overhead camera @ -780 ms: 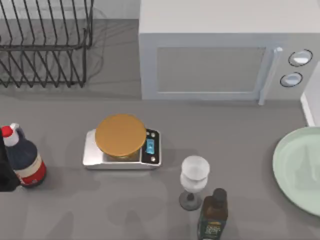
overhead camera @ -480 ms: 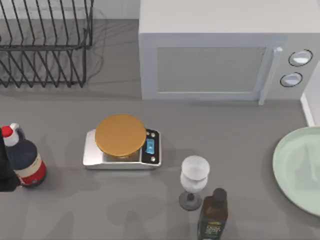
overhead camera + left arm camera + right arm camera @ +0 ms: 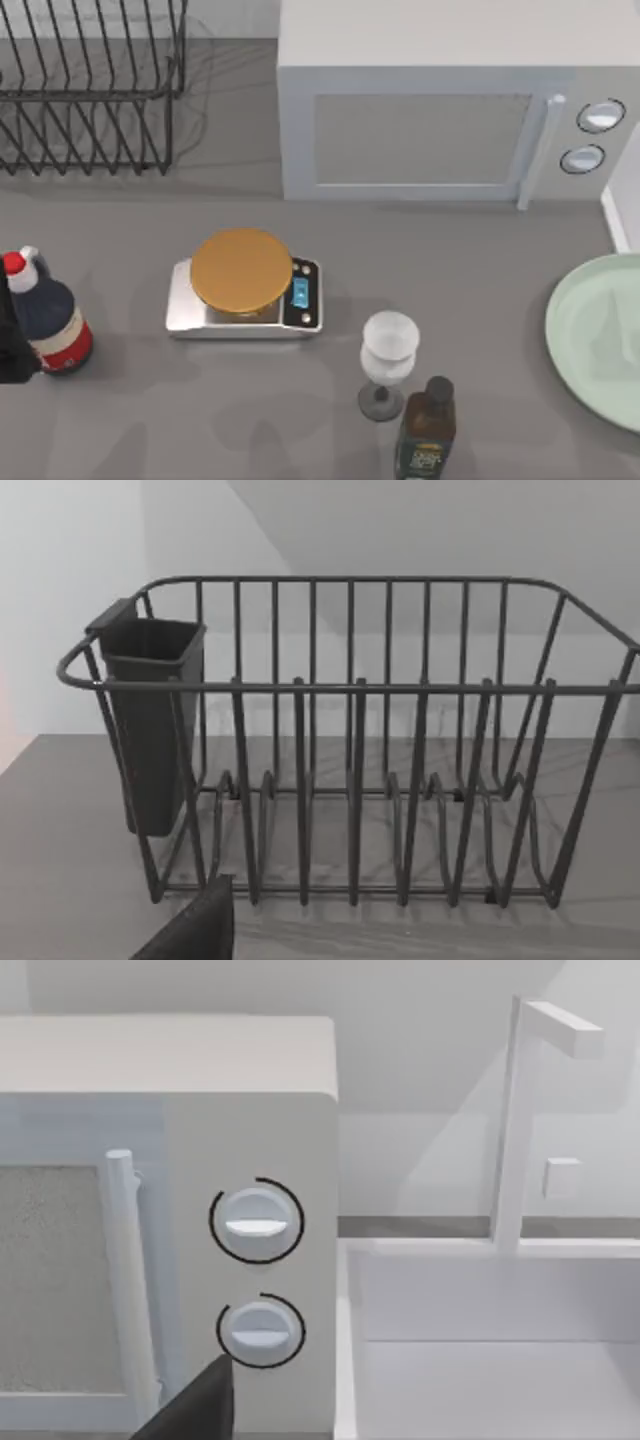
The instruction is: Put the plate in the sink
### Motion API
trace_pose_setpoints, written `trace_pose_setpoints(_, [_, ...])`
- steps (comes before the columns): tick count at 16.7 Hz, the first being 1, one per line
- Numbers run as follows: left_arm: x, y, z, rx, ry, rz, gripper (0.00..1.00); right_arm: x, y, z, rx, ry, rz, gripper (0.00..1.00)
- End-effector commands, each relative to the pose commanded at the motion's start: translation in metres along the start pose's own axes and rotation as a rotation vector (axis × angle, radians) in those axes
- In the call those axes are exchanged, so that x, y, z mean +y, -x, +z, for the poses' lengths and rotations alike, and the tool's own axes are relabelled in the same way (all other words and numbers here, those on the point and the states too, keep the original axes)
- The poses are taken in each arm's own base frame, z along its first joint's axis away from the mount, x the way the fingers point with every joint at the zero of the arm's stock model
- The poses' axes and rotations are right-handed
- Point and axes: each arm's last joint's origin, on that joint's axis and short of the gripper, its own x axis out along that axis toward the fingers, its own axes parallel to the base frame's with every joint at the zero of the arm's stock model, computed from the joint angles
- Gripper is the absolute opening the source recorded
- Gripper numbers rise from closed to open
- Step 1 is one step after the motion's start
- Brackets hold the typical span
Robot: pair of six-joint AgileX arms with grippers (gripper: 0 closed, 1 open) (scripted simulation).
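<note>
At table's right, plate [image 3: 598, 340] unmoved.

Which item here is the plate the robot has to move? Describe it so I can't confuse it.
Start at the microwave at the back, then come forward along the top view's right edge. The plate lies flat there, cut off by the frame. It is pale mint green and much wider than the scale's orange-brown disc.

No text, brand or number can be read: the small blue display on the scale [image 3: 300, 292], the red-and-white band on the dark bottle [image 3: 48, 325] and the label on the brown bottle [image 3: 425, 432] are all illegible.
</note>
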Motion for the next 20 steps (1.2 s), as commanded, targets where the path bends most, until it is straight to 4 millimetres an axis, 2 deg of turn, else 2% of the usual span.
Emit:
trace_pose_setpoints(12, [0.000,0.000,0.000,0.000,0.000,0.000,1.00,0.000,0.000,0.002,0.010,-0.003,0.003,1.00])
trace_pose_setpoints(16, [0.000,0.000,0.000,0.000,0.000,0.000,1.00,0.004,-0.004,0.022,0.142,-0.037,0.036,1.00])
trace_pose_setpoints(20, [0.000,0.000,0.000,0.000,0.000,0.000,1.00,0.014,-0.023,0.053,0.415,-0.084,0.080,1.00])
